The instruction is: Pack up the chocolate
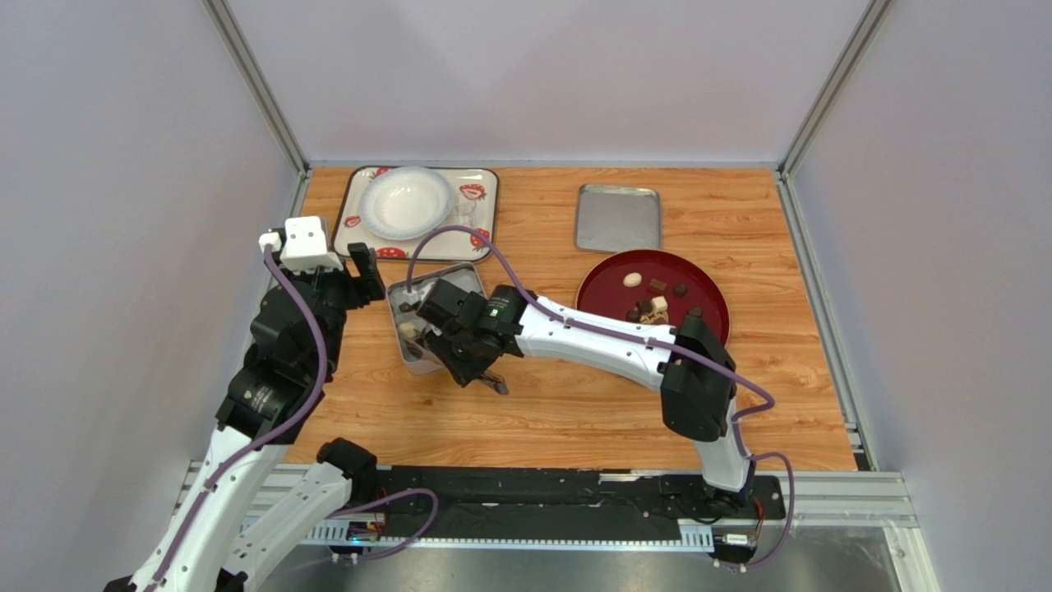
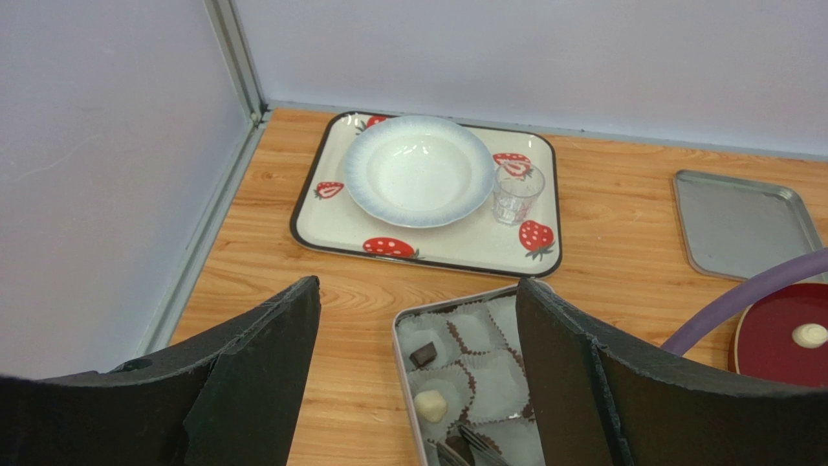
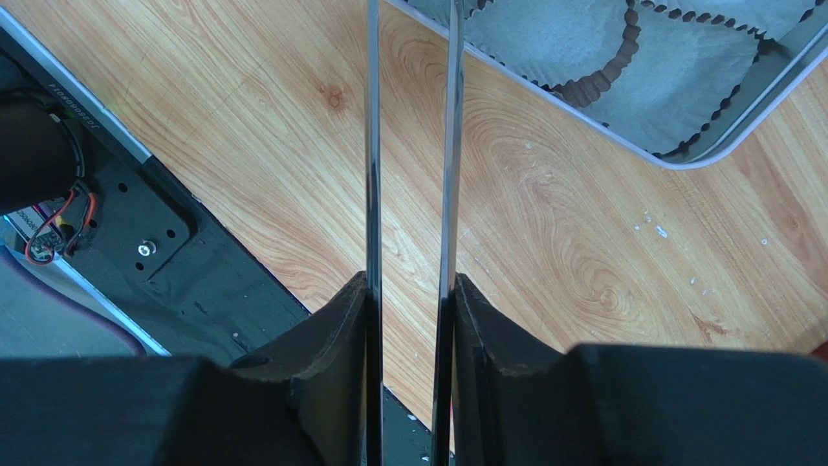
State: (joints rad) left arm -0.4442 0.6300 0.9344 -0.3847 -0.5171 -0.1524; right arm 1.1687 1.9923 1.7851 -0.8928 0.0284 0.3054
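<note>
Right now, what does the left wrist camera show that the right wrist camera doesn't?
Only the left wrist view: the strawberry tray with its bowl and glass, the red plate, a dark chocolate and a white chocolate already in the tin, and the left gripper standing open.

Only the right wrist view: the right gripper closed on metal tongs, plus the black rail at the table's near edge.

Both: the tin, its paper cups and the wooden table.
</note>
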